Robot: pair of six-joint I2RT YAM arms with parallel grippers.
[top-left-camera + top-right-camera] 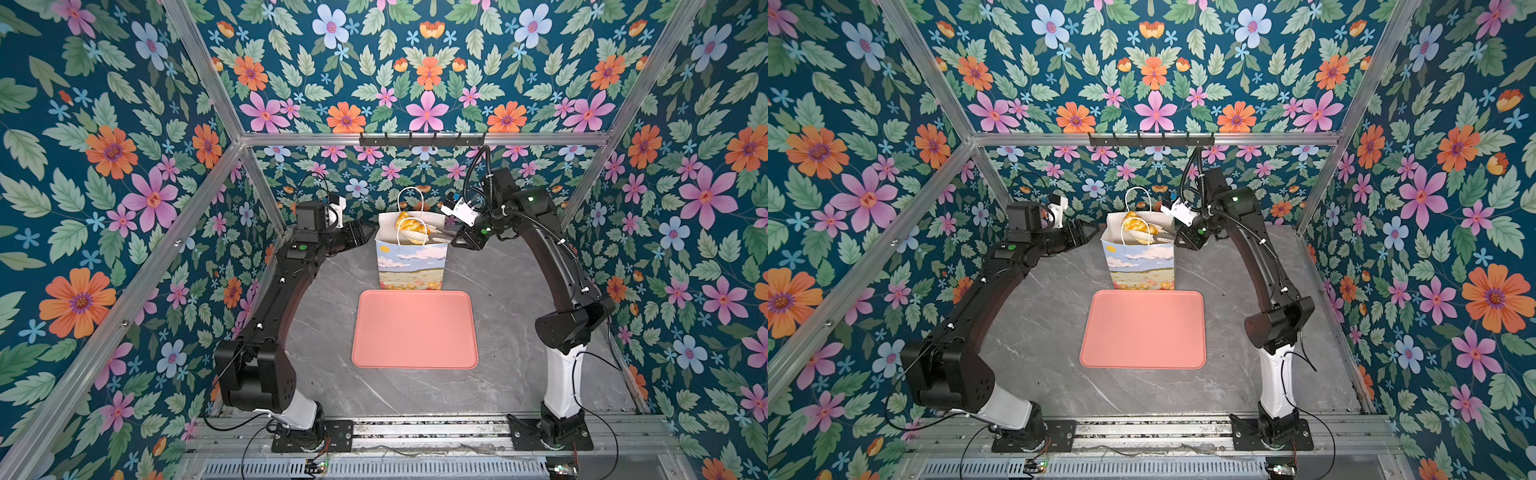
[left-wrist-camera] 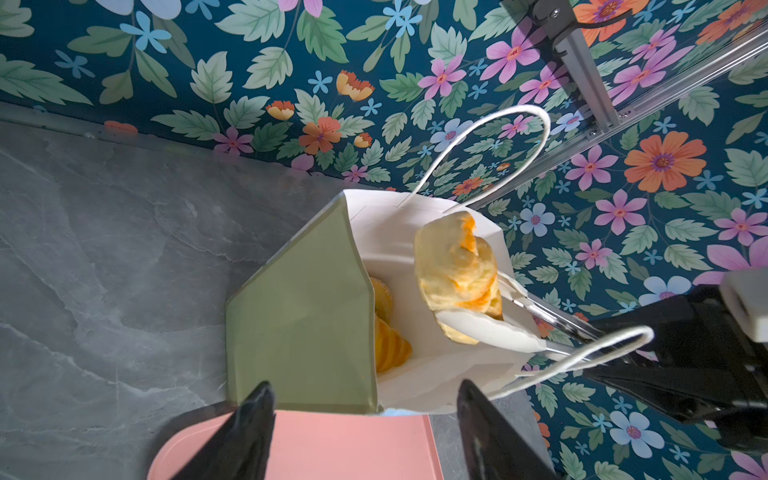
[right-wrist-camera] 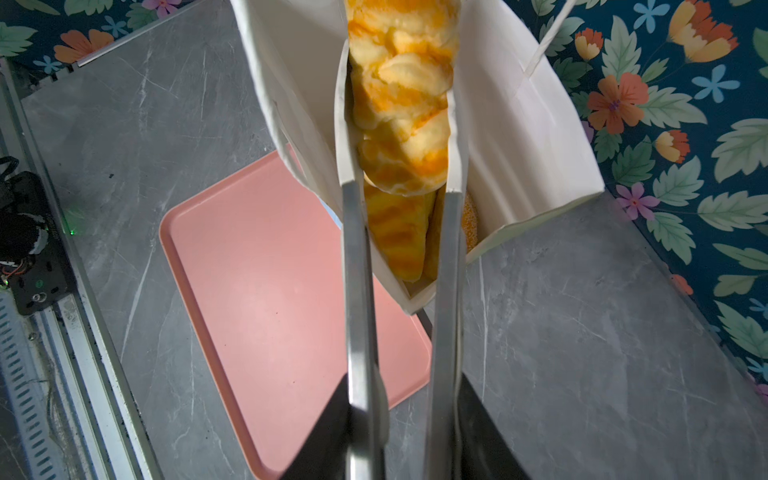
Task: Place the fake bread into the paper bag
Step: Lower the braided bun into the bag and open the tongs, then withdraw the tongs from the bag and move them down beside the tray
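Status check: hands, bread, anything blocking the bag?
Left hand open beside paper bag. Right hand shut on tongs, braided bread pinched over bag mouth; other bread already inside. Near cord handle close to tongs.

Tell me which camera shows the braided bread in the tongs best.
The right wrist view: the braid fills the frame between the white tips of the tongs, its plaits sharp. The left wrist view shows its paler side; both top views show it small above the bag.

Left tool point(image 2: 365, 388) gapes wide — right tool point(image 3: 402, 386), reaching inward, clamps tongs point(image 3: 359, 270).
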